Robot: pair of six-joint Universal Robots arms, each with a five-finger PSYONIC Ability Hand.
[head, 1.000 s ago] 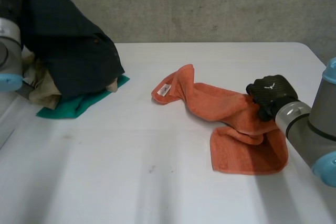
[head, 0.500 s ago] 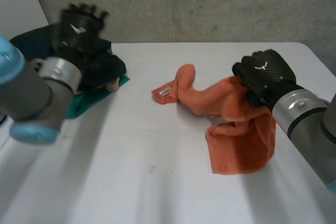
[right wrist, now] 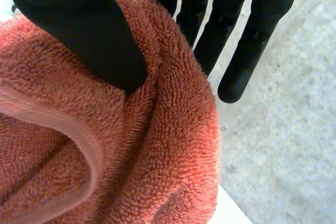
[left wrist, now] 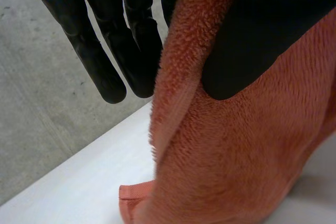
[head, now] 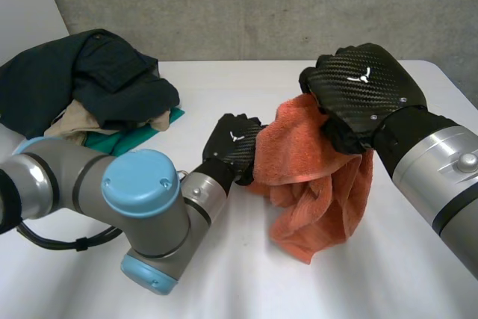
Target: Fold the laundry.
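Observation:
An orange towel (head: 314,184) hangs bunched above the white table (head: 224,282), its lower end near the surface. My right hand (head: 362,91) is shut on the towel's top, holding it up. In the right wrist view the thumb (right wrist: 84,24) presses the towel (right wrist: 131,156) against the straight fingers (right wrist: 247,40) behind it. My left hand (head: 233,143) has reached across and grips the towel's left edge. Its thumb (left wrist: 252,35) pinches the towel (left wrist: 226,156) in the left wrist view, with the fingers (left wrist: 105,51) on the other side.
A pile of laundry sits at the table's far left: a dark garment (head: 89,80) on top, beige cloth (head: 67,121) and a green cloth (head: 123,140) under it. A concrete wall stands behind the table.
My right hand has lifted the towel off the table, so that it now hangs bunched. My left hand has swung from the laundry pile to the towel and closed on its left edge.

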